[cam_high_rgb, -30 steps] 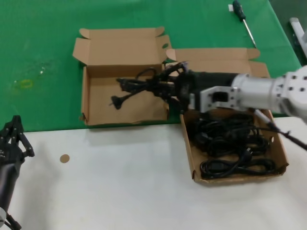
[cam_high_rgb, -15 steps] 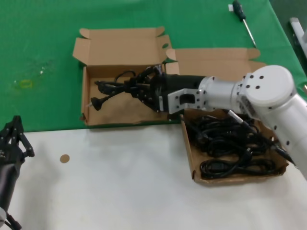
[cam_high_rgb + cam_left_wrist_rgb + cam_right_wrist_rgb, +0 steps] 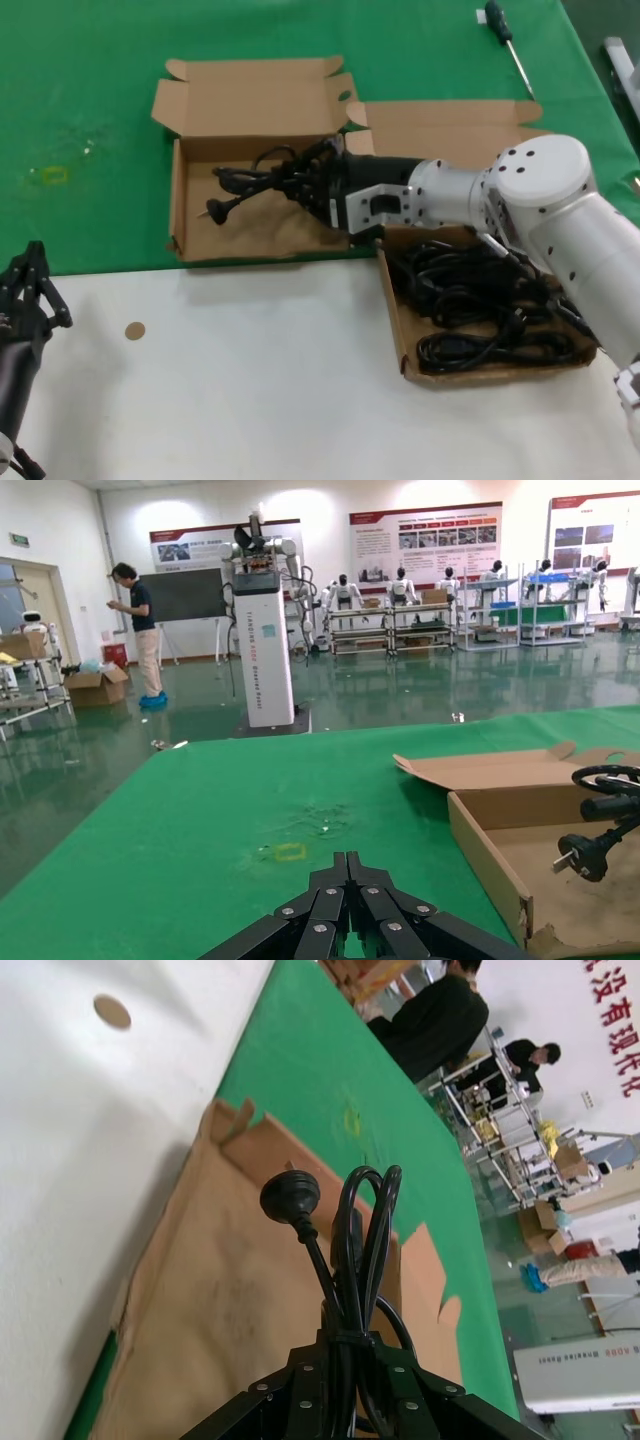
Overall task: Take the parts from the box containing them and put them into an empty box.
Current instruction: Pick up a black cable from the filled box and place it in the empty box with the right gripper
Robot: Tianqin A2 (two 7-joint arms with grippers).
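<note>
Power cords [image 3: 480,300] remain heaped in the larger box [image 3: 395,310], nearest the robot. Beyond, the right gripper [image 3: 300,180] is clamped on one cord bundle [image 3: 255,180], suspended over the smaller box [image 3: 185,205], plug [image 3: 220,208] dangling. Recommendation: lower until the plug rests on the floor, then release centrally. Left gripper [image 3: 25,290] idle, closed, at the near table edge.

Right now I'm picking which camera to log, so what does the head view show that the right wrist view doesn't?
Only the head view shows the larger box with the remaining cords, the screwdriver, and the left gripper parked at the table's near left edge. The right wrist view, like the left, shows people and shelving in the hall beyond the table. Both show the right gripper shut on a cord bundle over the smaller box, plug sticking out.
</note>
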